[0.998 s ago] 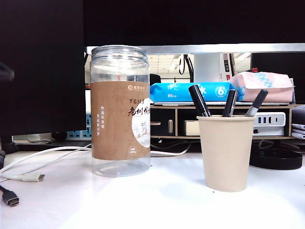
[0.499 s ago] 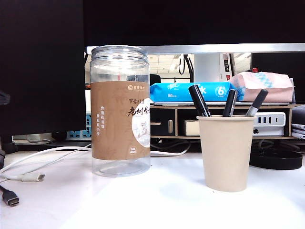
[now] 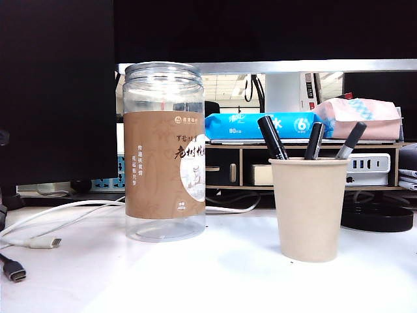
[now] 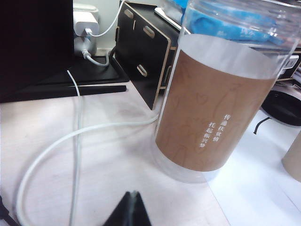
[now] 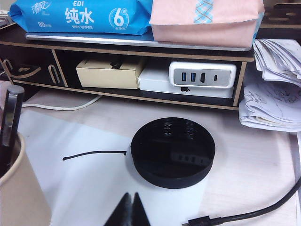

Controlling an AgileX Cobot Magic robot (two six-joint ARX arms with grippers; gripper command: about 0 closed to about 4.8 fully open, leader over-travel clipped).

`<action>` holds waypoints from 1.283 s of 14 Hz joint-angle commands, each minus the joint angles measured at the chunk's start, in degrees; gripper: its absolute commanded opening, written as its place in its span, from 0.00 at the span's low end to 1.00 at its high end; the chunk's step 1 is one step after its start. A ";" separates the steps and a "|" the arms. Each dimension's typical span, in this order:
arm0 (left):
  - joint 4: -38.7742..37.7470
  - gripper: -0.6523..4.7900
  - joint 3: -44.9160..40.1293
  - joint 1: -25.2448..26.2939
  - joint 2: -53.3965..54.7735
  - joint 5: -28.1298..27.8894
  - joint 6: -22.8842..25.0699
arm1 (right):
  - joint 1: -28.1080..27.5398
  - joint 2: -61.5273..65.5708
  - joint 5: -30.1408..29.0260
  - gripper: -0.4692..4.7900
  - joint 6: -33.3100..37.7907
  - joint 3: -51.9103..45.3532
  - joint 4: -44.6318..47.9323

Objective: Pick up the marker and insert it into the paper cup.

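The beige paper cup (image 3: 309,208) stands on the white table, right of centre. Three dark markers lean in it; the leftmost marker (image 3: 272,137) looks all black. The right wrist view shows the cup (image 5: 19,193) beside my right gripper (image 5: 130,195), with one marker (image 5: 10,117) poking out. That gripper is shut and holds nothing. My left gripper (image 4: 133,194) is also shut and empty, hovering over the table in front of the clear jar (image 4: 216,103). An edge of the cup (image 4: 294,162) shows past the jar. Neither gripper's fingers appear in the exterior view.
The tall clear jar (image 3: 164,153) with a brown label stands left of the cup. White cables (image 4: 77,136) loop over the table on the left. A black round lid (image 5: 172,151) lies right of the cup. A dark shelf (image 5: 141,47) with wipes and boxes runs behind.
A dark bit of arm at the exterior view's left edge has sunk lower and almost slipped out of view. Jar, cup and markers have not moved.
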 commanded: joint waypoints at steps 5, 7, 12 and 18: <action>-0.15 0.11 0.07 0.24 -4.35 -0.09 -0.13 | -0.90 -2.08 -0.11 0.08 0.02 0.00 1.70; -0.20 0.11 0.09 4.20 -4.35 1.07 -0.13 | -3.80 -2.10 -0.09 0.08 0.02 -0.04 1.73; -3.76 0.11 0.07 21.64 -14.95 1.25 -0.13 | -9.53 -2.08 0.31 0.08 0.02 -0.17 1.70; -3.26 0.11 0.07 21.46 -19.91 1.29 -0.13 | -9.60 -2.08 0.28 0.08 0.02 -0.17 1.73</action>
